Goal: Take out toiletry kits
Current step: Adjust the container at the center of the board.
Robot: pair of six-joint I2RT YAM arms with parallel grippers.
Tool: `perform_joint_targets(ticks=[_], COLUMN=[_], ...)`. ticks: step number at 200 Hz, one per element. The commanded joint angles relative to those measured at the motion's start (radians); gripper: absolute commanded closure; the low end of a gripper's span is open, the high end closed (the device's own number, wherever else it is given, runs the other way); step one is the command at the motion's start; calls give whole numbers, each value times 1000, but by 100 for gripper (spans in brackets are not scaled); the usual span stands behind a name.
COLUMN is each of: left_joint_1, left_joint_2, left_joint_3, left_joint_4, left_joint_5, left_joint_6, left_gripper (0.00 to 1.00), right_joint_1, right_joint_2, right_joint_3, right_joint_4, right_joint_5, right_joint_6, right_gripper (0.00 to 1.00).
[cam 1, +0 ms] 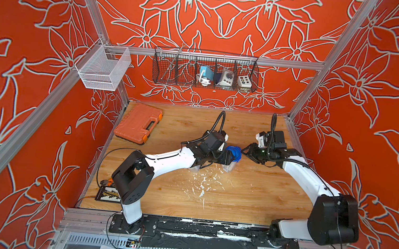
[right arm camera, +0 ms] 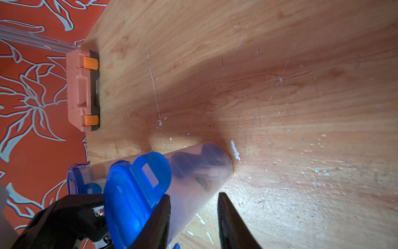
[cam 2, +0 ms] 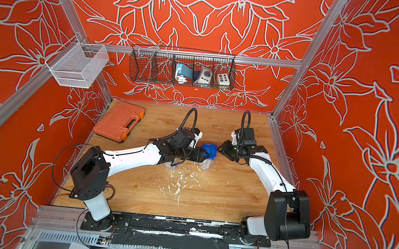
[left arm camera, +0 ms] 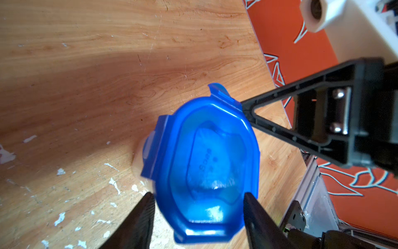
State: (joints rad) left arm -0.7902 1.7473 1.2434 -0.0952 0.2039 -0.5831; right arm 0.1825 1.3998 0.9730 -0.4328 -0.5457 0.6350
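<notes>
1. I had the left gripper (left arm camera: 198, 197) set around the blue lid (left arm camera: 206, 163) of a clear jar (right arm camera: 200, 172). One of its fingers (left arm camera: 142, 217) sat close against each side of the lid. I could not tell whether they were actually pinching it.
2. The right gripper (right arm camera: 193, 195) had its jaws parted with nothing clamped between them. Only jar wall and the wooden table (right arm camera: 280, 86) showed through the gap.
3. From the left wrist camera, one of the right gripper's fingers (left arm camera: 269, 116) had its tip touching the lid's rim, just beside a lid tab (left arm camera: 219, 92).
4. The two grippers met at the jar from opposite sides, seen in both top views, with the lid directly between them.
5. The toiletry kit (right arm camera: 193, 166) was inside that jar, below the left gripper's fingertips, with the lid on. It showed only as dark shapes through the clear wall, too blurred for me to name the items.
6. A second jar (cam 1: 194, 167) stood under the left arm, just behind the left gripper. I could not make out its contents.
7. The orange tool case (cam 1: 138, 123) lay well apart from both grippers, out beyond the left one.
</notes>
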Motion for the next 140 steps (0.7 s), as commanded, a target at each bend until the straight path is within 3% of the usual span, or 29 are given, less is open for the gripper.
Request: perform_joint_targets(ticks=[1,40,99,140], left_joint_1=[-3,-3,30,66], left_joint_2=[9,-3,-103,-40], left_joint_3=[-21,-15,-9,77], left_joint_4=[-39,-50,-136,-160], left_joint_5=[55,59,-48,-43], left_joint_6=[-14,-11,37,96], left_gripper=[39,36,29,29], right_joint_1=[6,5,5,9], right_joint_2=[26,22,-26,25], right_joint_3=[53,83,65,87], right_joint_4=[34,-47,-108,-112], right_joint_5=[-37,16,76,60], right_joint_6=[-3,-60,-99,-105], right_gripper=[60,59,59,61])
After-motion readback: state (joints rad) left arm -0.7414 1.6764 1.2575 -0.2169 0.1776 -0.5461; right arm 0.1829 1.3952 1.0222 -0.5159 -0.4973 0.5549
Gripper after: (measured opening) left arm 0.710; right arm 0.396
